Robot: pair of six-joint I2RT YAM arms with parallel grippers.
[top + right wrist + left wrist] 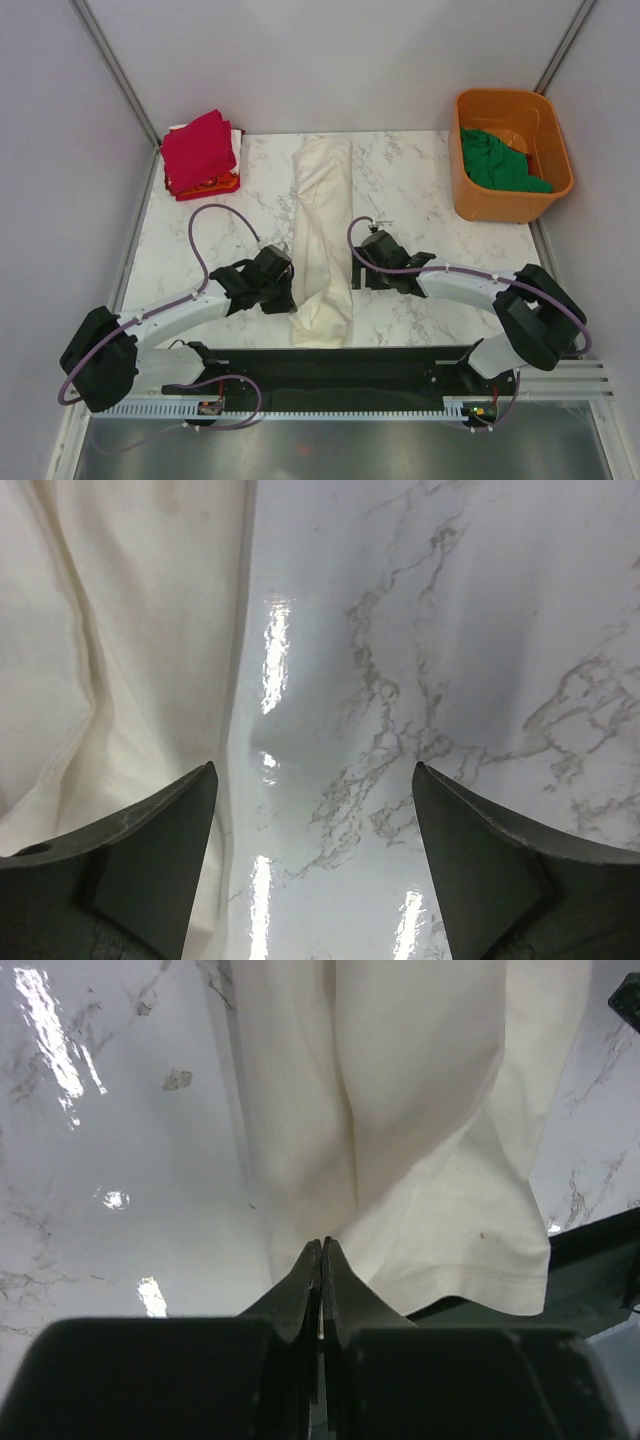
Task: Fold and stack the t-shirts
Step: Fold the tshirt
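The cream-white t-shirt lies folded into a long narrow strip down the middle of the marble table. My left gripper is at the strip's left edge near its front end. In the left wrist view the jaws are shut, and creases in the cloth run into their tips. My right gripper is open beside the strip's right edge, over bare marble, with the cloth at its left finger. A crimson red shirt lies folded on an orange-red one at the back left.
An orange plastic tub stands at the back right with the dark green shirt crumpled inside. A black mat runs along the near edge, and the cream shirt's hem overhangs it. Grey walls enclose the table.
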